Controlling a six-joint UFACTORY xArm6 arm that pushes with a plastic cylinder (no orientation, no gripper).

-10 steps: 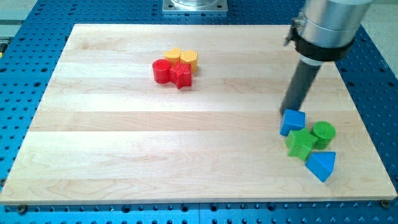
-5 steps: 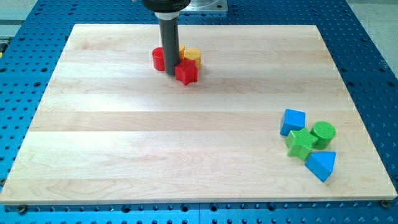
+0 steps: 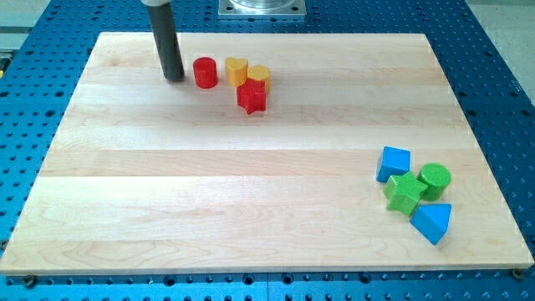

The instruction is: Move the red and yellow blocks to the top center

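Observation:
My tip (image 3: 174,79) rests on the board near the view's top left, just left of a red cylinder (image 3: 205,73), with a small gap between them. Right of the cylinder sit two yellow blocks, one rounded (image 3: 236,69) and one hexagonal (image 3: 258,75), touching each other. A red star-shaped block (image 3: 252,98) lies just below the yellow pair and touches them. All four blocks sit near the top of the wooden board (image 3: 167,184), slightly left of centre.
At the view's lower right is a cluster: a blue cube (image 3: 394,162), a green star-shaped block (image 3: 405,193), a green cylinder (image 3: 435,179) and a blue triangular block (image 3: 432,222). The arm's base plate (image 3: 262,7) sits at the top centre.
The tip moved from the blue cube at the right into the red-yellow cluster, then out to the left. The red cylinder now stands apart, up and left of the others.

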